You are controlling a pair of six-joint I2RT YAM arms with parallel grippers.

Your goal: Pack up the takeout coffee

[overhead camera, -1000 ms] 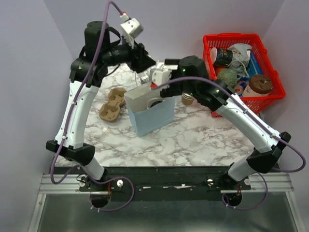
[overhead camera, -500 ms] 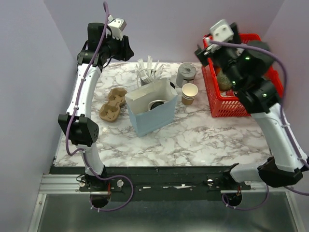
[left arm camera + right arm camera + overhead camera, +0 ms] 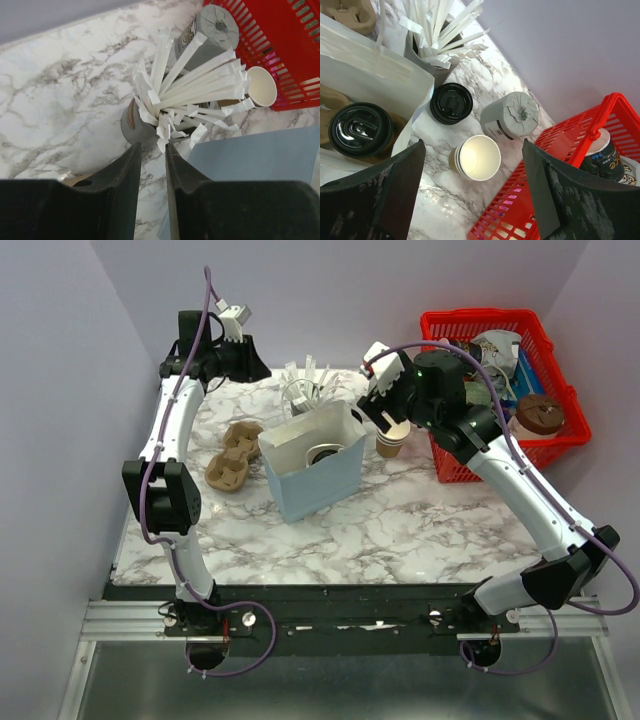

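Both arms have pulled off the white-and-blue paper bag (image 3: 310, 480) they crowded a second ago. The left arm swung to the back-left corner. The left tool (image 3: 152, 148) is nearly clenched on nothing, with a slit showing between its fingers, and it is aimed at the grey cup of white paper-wrapped straws (image 3: 187, 95). The right arm went up toward the red plastic basket (image 3: 483, 316), then dropped back. The right tool (image 3: 472, 146) hangs released and empty over the lidless stack of cream paper cups (image 3: 476, 158). The takeout coffee, a tan kraft-paper cup with a round black lid (image 3: 360, 129), hasn't moved and sits upright inside the bag. We judge packing still going on, with the left arm reaching for the straws.

Hidden: the bag walls cover the cup's paper body, so only the lid shows. We can't tell whether the brownish shape round it is a carrier. The basket is cut off in the right wrist view.
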